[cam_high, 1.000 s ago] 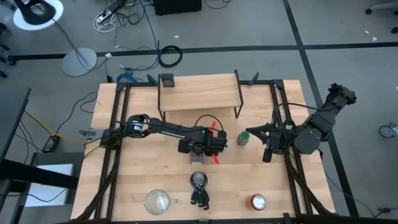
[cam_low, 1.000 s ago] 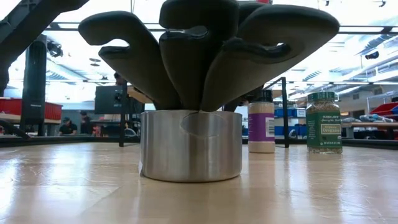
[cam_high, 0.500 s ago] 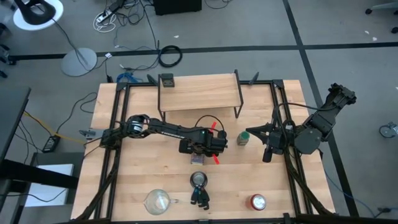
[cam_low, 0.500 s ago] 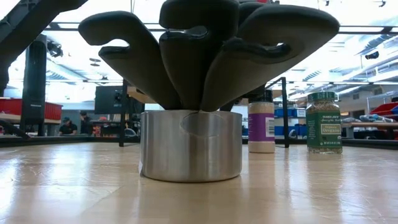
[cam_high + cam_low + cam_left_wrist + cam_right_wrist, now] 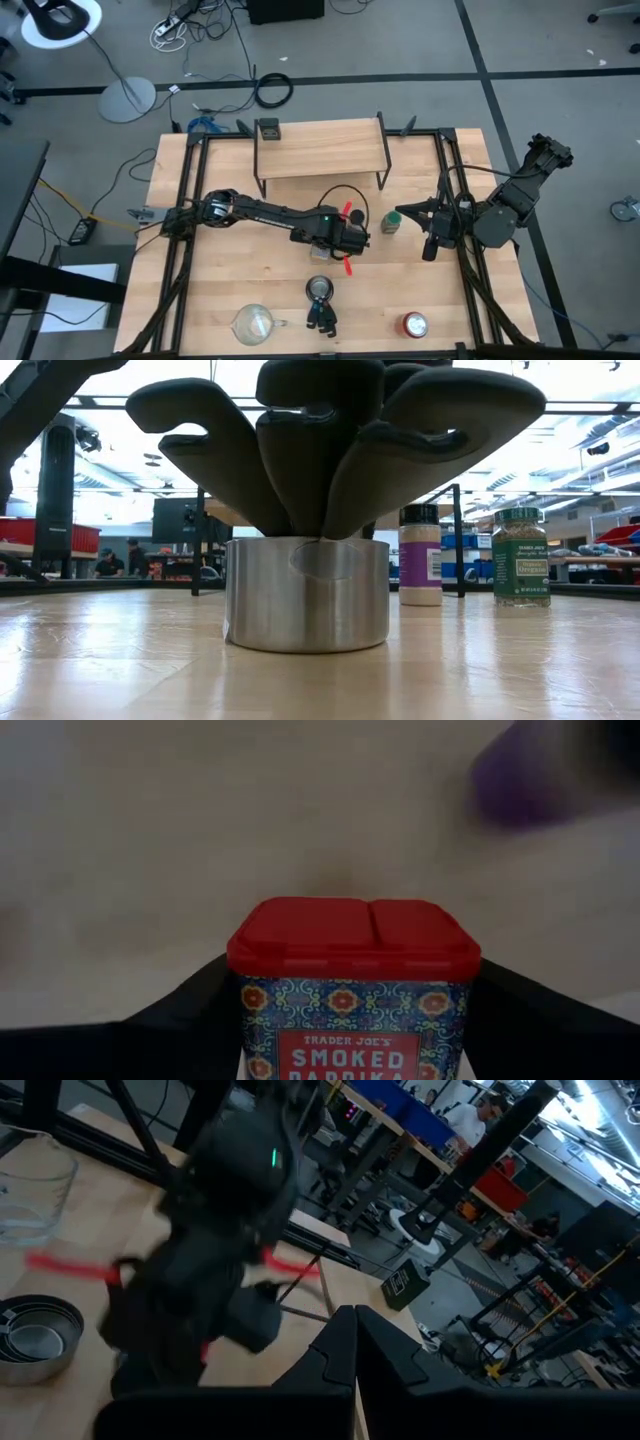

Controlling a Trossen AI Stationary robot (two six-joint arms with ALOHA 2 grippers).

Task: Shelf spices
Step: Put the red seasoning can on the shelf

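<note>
High view: wooden table (image 5: 210,310) with black frame rails. Shelf (image 5: 320,150) at the far edge, light board on thin black legs; dark olive tin (image 5: 268,129) on its far left corner. Left arm stretched across mid-table, left gripper (image 5: 347,243) near the centre, red strips showing beside it. Green jar (image 5: 391,222) just right of that gripper, on the table. Right gripper (image 5: 430,240) parked by the right rail, right of the green jar. Nested metal measuring cups (image 5: 320,291) near the front, glass cup (image 5: 253,322) front left, round red-topped can (image 5: 414,324) front right.

Low view: measuring cups filling the middle, dark handles fanned above. Purple-labelled jar (image 5: 420,556) upright behind them on the right; green jar (image 5: 520,557) upright farther right, apart from it.

Left wrist view: red tin (image 5: 353,982), labelled smoked paprika, upright between the two dark fingers (image 5: 185,1015), jaws partly open and closed against its sides. Purple blur beyond.

Right wrist view: right fingers (image 5: 335,1355) pressed together, holding nothing. Left arm ahead, blurred; measuring cups and glass cup beyond; olive tin on the shelf.
</note>
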